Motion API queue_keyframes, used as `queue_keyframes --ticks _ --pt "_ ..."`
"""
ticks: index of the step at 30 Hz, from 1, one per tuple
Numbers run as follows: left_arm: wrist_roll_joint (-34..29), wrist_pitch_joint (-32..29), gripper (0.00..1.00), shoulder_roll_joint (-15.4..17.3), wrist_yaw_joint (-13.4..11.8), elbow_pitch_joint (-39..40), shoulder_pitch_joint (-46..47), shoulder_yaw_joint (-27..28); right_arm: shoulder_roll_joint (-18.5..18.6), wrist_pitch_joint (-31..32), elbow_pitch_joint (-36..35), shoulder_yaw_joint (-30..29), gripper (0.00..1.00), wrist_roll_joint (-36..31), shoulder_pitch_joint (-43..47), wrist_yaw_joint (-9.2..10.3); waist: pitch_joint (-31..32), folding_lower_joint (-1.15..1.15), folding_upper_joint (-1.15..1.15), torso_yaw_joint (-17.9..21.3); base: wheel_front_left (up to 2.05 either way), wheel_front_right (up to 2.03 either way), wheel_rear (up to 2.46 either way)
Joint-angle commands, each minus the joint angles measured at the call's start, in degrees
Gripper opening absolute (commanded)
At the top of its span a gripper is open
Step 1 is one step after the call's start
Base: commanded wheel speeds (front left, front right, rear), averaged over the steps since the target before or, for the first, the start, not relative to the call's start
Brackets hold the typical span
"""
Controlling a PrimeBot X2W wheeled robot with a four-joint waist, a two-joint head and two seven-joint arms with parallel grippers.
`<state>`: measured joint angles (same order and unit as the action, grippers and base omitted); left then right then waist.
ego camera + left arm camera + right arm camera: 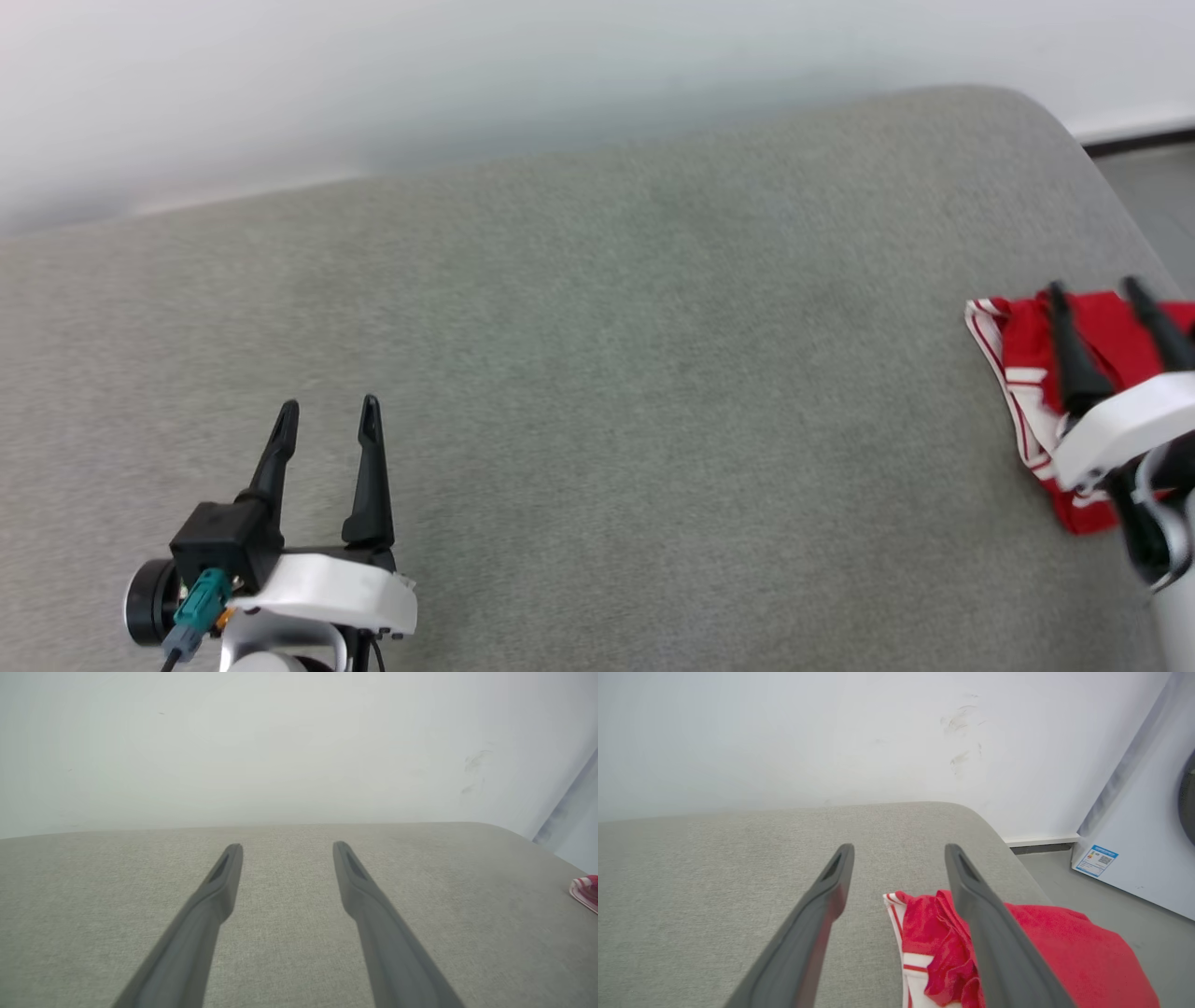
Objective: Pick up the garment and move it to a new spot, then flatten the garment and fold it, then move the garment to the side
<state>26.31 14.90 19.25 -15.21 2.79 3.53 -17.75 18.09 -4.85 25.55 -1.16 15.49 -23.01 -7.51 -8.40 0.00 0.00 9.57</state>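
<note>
The bunched red jersey shirt (1022,350) with white striped sleeves lies at the right edge of the grey fabric surface (597,327), under the right gripper (1093,285), its 2 fingers spread and empty; the left gripper (329,404), also spread, is well apart. Best to lower straddling a thick fold before pinching
</note>
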Motion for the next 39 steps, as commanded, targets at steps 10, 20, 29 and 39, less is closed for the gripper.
queue_keyframes --ticks 10,20,29,39 --pt "-1.2 0.3 1.0 -1.4 0.6 -0.8 -4.7 3.2 -5.5 4.0 -14.1 3.5 1.0 -1.3 10.4 0.04 6.7 0.0 0.0 -5.6 0.0 0.0 0.0" --pt "-2.3 0.3 1.0 -1.5 1.7 -2.0 -8.9 4.3 -8.5 6.7 -23.3 3.4 1.0 -3.2 19.3 0.04 9.6 0.0 0.0 -5.7 0.0 0.0 0.0" --pt "-2.0 0.3 1.0 -1.3 2.1 -3.8 -10.1 3.7 -10.7 9.3 -29.4 2.1 1.0 -4.5 25.4 0.04 10.6 0.0 0.0 -5.6 0.0 0.0 0.0" --pt "-1.9 0.3 1.0 -1.6 2.2 -4.3 -9.4 3.7 -11.3 9.6 -30.5 1.9 1.0 -4.4 25.4 0.04 10.4 0.0 0.0 -5.7 0.0 0.0 0.0"
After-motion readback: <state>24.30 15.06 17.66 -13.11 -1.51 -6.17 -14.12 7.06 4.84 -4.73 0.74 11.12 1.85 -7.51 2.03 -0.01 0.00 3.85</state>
